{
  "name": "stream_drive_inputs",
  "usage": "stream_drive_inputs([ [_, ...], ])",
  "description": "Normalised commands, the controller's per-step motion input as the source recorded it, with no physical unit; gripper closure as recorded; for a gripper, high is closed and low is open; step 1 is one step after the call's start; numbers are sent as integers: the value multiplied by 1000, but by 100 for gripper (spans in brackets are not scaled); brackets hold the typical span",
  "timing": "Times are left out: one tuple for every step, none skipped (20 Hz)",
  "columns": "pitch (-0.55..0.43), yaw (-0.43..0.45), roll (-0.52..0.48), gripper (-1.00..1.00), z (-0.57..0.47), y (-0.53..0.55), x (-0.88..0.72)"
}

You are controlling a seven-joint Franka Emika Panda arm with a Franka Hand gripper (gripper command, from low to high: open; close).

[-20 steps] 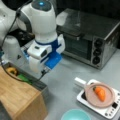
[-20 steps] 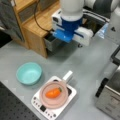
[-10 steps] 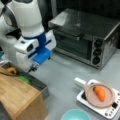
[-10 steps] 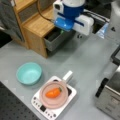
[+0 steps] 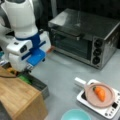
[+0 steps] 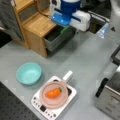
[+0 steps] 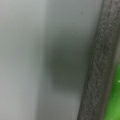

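The gripper [image 5: 26, 69] hangs low over the open drawer [image 5: 37, 85] of the wooden cabinet [image 5: 17, 97], at a front view's left. Its fingers are hidden under the white and blue wrist, so I cannot tell if they stand apart or together. The nearest thing is a green object [image 5: 24, 78] lying inside the drawer; in the wrist view it shows only as a bright strip [image 7: 114, 100] past the dark drawer rim [image 7: 96, 75], so the hand looks a little aside of it. By my judgement this is the approach to the green object, not a grasp. A next move would call for centring over the object and staying free of the rim. Well apart stand the toaster oven [image 5: 85, 37], the teal bowl [image 6: 29, 73] and a carrot [image 6: 53, 93] in a pink pan [image 6: 53, 101]
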Motion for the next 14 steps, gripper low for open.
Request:
stream_drive_inputs([
  [-52,85,-25,-100,-174,-140,-45],
  [-59,65,-23,-100,-184,-105,-54],
  [-69,56,-22,-100,-190,-62,-67],
  [-71,49,-31,-100,-187,-21,-86],
  [-68,42,-39,-100,-178,8,-110],
  [-69,43,-43,-100,-165,25,-126],
  [-79,28,-51,-100,-157,39,-145],
  [-94,18,-52,-100,-162,51,-163],
  [-101,15,-54,-100,-163,58,-169],
  [-117,3,-53,-100,-178,65,-180],
  [-126,-6,-54,-100,-197,71,-195],
  [-138,-12,-51,-100,-218,78,-210],
  [-151,-23,-48,-100,-242,85,-224],
  [-157,-26,-49,-100,-248,88,-228],
])
